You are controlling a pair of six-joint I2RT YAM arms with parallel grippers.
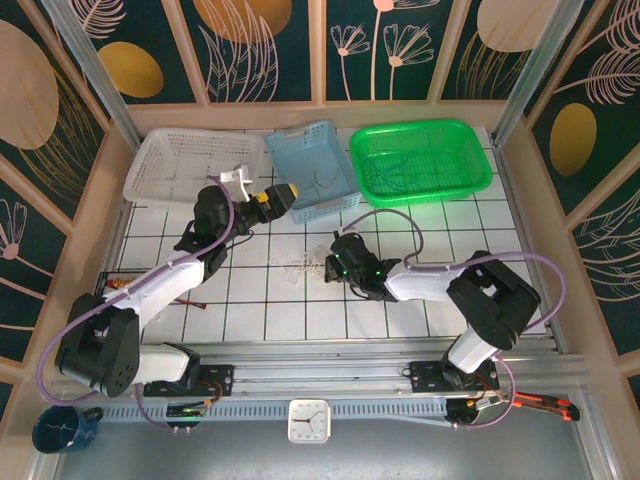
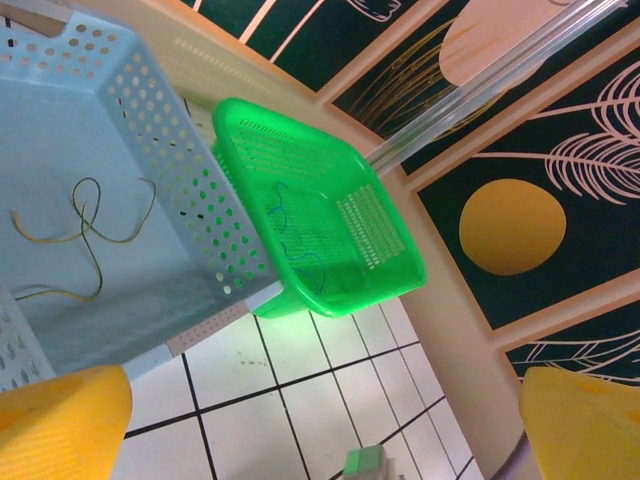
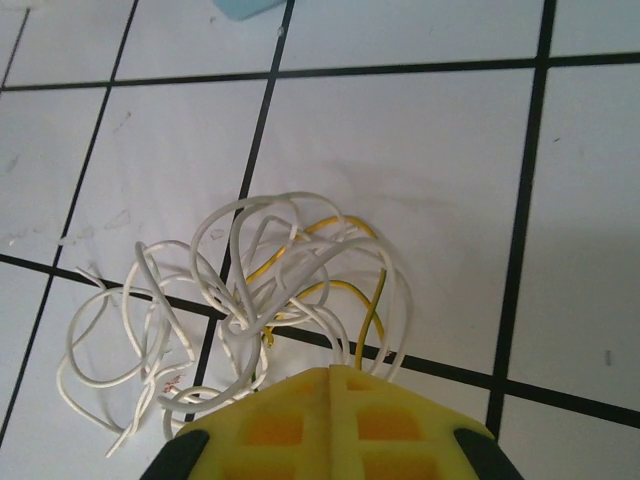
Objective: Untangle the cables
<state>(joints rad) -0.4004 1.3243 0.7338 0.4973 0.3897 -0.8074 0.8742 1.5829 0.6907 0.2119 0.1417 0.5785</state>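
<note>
At the bottom centre of the right wrist view, the right gripper (image 3: 330,395) is shown with its yellow pads pressed together at the edge of the cables (image 3: 250,300), a white-and-yellow tangle lying on the tiled table (image 3: 420,150); whether a strand is pinched cannot be told. Further up, the left gripper (image 2: 320,430) is held spread wide and empty by the blue basket (image 2: 200,190), in which a yellowish wire (image 2: 85,235) is seen, with a blue wire (image 2: 295,240) in the green basket (image 2: 375,225) beside it.
</note>
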